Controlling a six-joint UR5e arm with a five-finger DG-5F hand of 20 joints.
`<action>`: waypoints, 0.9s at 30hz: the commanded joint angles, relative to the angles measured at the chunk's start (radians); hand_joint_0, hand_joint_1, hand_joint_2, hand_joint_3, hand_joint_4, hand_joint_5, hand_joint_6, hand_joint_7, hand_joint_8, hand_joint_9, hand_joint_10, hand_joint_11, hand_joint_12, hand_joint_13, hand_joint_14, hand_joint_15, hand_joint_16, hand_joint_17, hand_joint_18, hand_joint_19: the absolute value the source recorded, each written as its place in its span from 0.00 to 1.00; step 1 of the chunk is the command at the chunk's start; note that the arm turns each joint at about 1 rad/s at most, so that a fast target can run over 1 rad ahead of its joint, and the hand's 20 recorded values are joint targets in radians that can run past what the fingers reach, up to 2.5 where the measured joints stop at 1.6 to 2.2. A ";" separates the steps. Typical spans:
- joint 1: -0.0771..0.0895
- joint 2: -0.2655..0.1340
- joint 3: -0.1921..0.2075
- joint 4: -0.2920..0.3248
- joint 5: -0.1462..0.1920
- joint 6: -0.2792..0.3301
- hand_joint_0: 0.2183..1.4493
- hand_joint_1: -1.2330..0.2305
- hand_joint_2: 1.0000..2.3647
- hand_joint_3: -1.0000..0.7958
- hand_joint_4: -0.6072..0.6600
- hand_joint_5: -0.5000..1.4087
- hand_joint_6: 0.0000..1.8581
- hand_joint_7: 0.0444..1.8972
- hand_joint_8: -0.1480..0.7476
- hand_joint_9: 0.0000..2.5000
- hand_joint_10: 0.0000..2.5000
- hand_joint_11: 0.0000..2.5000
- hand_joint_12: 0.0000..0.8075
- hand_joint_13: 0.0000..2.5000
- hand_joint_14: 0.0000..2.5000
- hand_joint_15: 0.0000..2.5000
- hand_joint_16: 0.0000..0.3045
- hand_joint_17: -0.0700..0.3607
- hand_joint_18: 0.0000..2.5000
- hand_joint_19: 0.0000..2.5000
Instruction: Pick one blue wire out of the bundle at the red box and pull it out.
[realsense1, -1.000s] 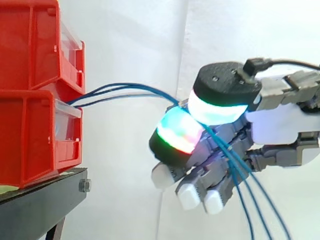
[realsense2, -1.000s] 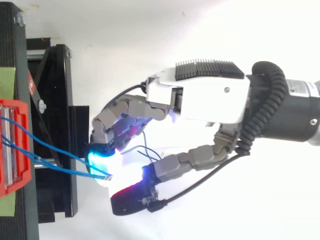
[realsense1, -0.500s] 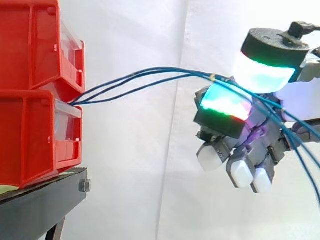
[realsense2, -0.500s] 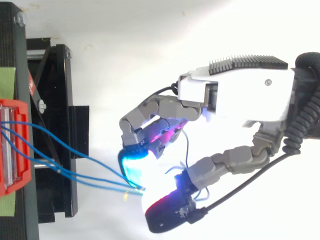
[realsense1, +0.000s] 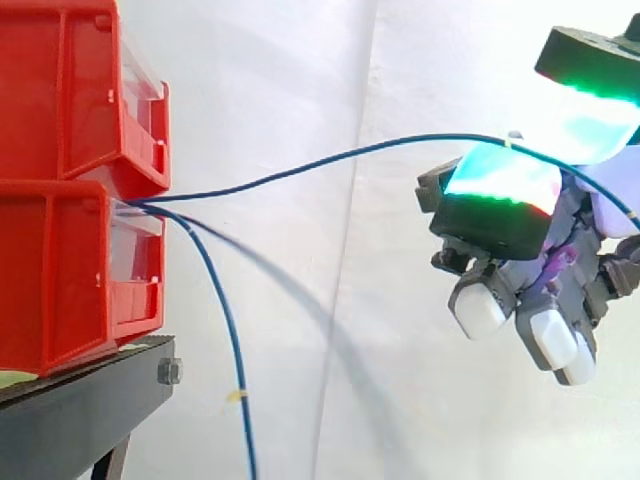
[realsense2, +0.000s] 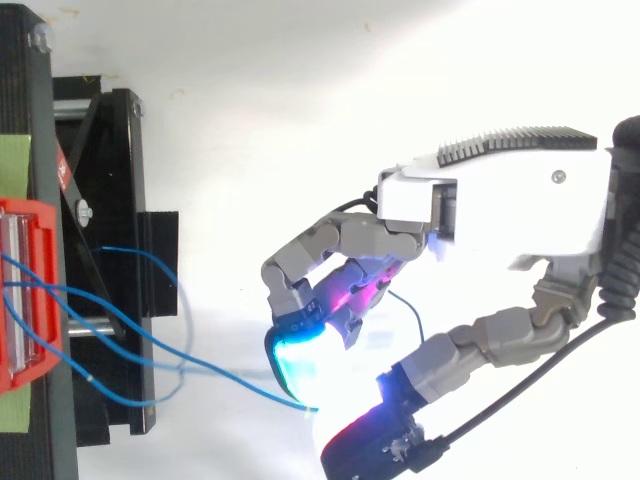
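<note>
Blue wire (realsense1: 330, 158) comes out at the gap btwn the two stacked red bins, at the front lip of the lower bin (realsense1: 60, 280). From there it arcs up and across open air to the hand (realsense2: 500, 210), clear of the stand. It looks fairly taut, w/ only a shallow curve. Its far end goes in btwn two glowing pads: a finger pad (realsense1: 497, 178) showing cyan/green/red and the thumb pad (realsense1: 590, 115) above it, cyan w/ a green edge. A short bit of wire shows again past the pads at the view's right edge.

Hand is closed in a pinch on that wire, thumb against one finger. Other fingers are curled under, white tips down, touching nothing.

A 2nd blue wire (realsense1: 228, 340) leaves the same gap and hangs slack, dropping past the stand's front edge w/ a small yellow mark low on it. A faint blurred streak runs beside it; can't tell if wire or shadow. Top view shows loose blue loops over the stand's edge.

Upper bin (realsense1: 60, 90) sits on the lower one, and both are on the black stand (realsense1: 70, 410), fronts near its front edge. White curtain (realsense1: 300, 80) is behind.
</note>
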 joint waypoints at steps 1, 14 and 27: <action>0.000 0.001 -0.002 -0.003 -0.002 0.009 0.46 0.23 0.01 0.34 0.50 0.19 0.50 0.77 0.56 0.36 0.00 0.10 0.49 0.39 0.00 0.13 0.15 0.40 0.36 0.13; 0.000 0.000 -0.002 0.000 -0.002 0.089 0.45 0.23 0.01 0.36 0.51 0.19 0.50 0.77 0.57 0.37 0.00 0.10 0.50 0.39 0.00 0.14 0.15 0.40 0.37 0.14; 0.000 -0.002 -0.002 -0.001 -0.068 0.203 0.45 0.23 0.01 0.38 0.52 0.20 0.50 0.78 0.57 0.37 0.00 0.10 0.50 0.39 0.00 0.14 0.15 0.40 0.37 0.14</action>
